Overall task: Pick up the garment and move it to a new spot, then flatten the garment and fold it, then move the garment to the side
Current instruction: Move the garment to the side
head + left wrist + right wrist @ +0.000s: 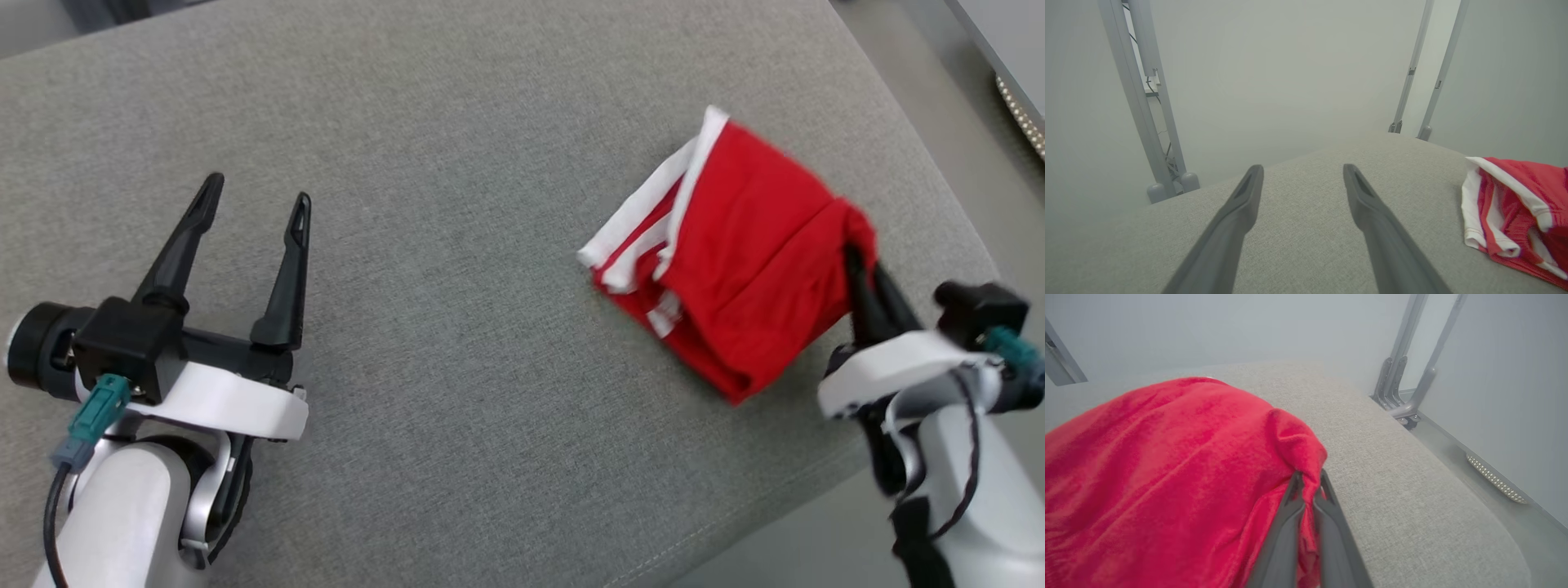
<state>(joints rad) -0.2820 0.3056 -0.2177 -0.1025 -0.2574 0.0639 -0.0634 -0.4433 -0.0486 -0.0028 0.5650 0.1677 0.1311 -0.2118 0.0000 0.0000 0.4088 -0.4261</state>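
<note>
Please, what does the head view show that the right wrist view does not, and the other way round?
Head view's own: the left gripper, open and apart from the cloth, and the white trim of the red garment. Right wrist view's own: grey metal legs by the wall. Shared: the red garment, one corner pinched in the shut right gripper, lying on the grey cushion.

Grey fabric cushion [490, 367], metal posts [1135, 102] behind
</note>
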